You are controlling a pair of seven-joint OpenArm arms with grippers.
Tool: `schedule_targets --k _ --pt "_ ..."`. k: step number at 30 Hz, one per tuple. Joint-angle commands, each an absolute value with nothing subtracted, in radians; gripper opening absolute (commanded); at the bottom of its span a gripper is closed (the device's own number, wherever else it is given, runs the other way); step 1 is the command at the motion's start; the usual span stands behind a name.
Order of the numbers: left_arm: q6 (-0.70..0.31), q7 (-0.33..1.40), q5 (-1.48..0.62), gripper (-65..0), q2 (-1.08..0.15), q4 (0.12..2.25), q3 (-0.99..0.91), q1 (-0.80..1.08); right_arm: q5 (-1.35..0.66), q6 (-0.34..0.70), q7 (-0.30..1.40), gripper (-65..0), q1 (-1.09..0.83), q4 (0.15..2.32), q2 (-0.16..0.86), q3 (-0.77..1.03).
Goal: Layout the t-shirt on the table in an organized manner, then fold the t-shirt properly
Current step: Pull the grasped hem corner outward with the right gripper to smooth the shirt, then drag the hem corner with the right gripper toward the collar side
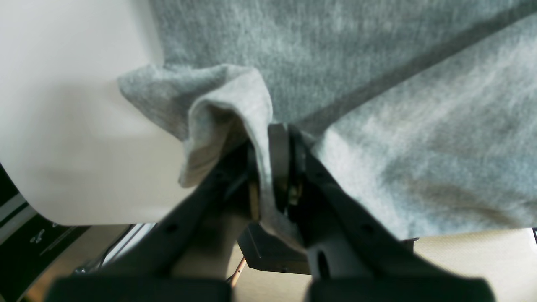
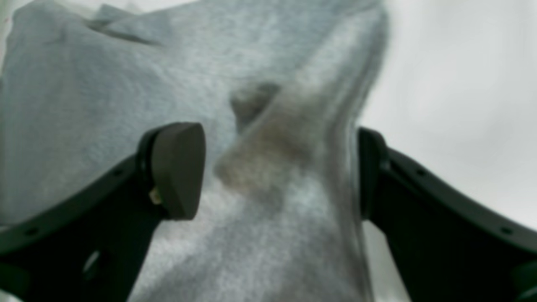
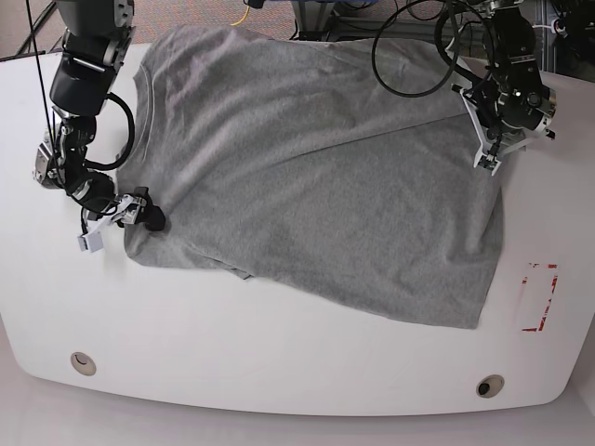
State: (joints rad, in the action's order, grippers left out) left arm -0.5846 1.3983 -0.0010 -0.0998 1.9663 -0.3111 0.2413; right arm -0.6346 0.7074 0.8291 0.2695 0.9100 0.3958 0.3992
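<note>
A: Where is the t-shirt [image 3: 316, 177] lying?

B: Spread across the white table [image 3: 279, 372], plain grey side up, taking most of the middle and far part of the top. In the base view its neck opening sits at the far left, near the dark arm on that side, and the straight hem runs down the right side toward the red tape rectangle [image 3: 539, 297], which it does not reach.

A: Is it flat?

B: Mostly. A long diagonal crease crosses the body, and the near left corner is bunched, with a small fold tucked under the edge.

A: What about the left pincer [image 1: 272, 167]?

B: It is clamped on the t-shirt. The left wrist view shows both dark fingers [image 1: 335, 209] pressed together with a pleat of grey cloth caught between them, and a loose flap curling up just beside them. In the base view that arm is on the right, at the shirt's far right corner.

A: And the right pincer [image 2: 279, 167]?

B: Its jaws stand wide apart. In the right wrist view one rounded pad [image 2: 178, 167] is on the left and the other finger on the right, with a raised ridge of cloth lying between them. The view is blurred, so I cannot tell whether either finger touches the fabric. In the base view it sits at the shirt's left edge, low over the table
</note>
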Motion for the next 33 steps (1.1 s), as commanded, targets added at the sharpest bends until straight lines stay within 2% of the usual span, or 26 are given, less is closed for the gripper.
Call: schedule_targets --k 1,4,6,9,10,12,14,15,28,33 --pt "-0.587 1.396 -0.002 -65.0 -0.107 1.983 -0.312 0.236 -0.605 0.698 0.866 -17.6 0.280 0.914 0.397 0.394" --pt "-0.587 1.396 -0.002 -65.0 -0.107 1.983 -0.312 0.236 -0.601 0.698 0.866 -17.9 0.303 0.914 0.390 0.394" --pt "-0.587 1.396 -0.002 -65.0 -0.107 1.983 -0.312 0.236 -0.601 0.698 0.866 -21.2 0.306 0.914 0.389 0.394" --pt "-0.587 1.396 -0.002 -65.0 -0.107 1.983 -0.312 0.236 -0.601 0.698 0.863 -33.0 0.315 0.914 0.389 0.394" --pt "-0.587 1.396 -0.002 -65.0 -0.107 1.983 -0.312 0.236 -0.599 0.698 0.863 -40.9 0.321 0.912 0.390 0.394" --pt "-0.587 1.396 -0.002 -65.0 -0.107 1.983 -0.312 0.236 -0.593 0.698 0.863 -52.2 0.326 0.912 0.392 0.392" --pt "-0.587 1.396 -0.002 -65.0 -0.107 1.983 -0.312 0.236 -0.573 0.698 0.863 -61.2 0.332 0.912 0.392 0.392" --pt "-0.587 1.396 -0.002 -65.0 -0.107 1.983 -0.312 0.236 -0.558 0.698 0.862 -63.7 0.341 0.912 0.392 0.392" --pt "-0.584 1.396 -0.001 -65.0 -0.067 1.982 -0.312 0.177 -0.228 0.698 0.797 -63.1 0.484 0.900 0.384 0.392" --pt "-0.584 1.396 -0.001 -65.0 -0.044 1.982 -0.311 0.160 -0.094 0.698 0.736 -63.1 0.578 0.805 0.392 0.390"
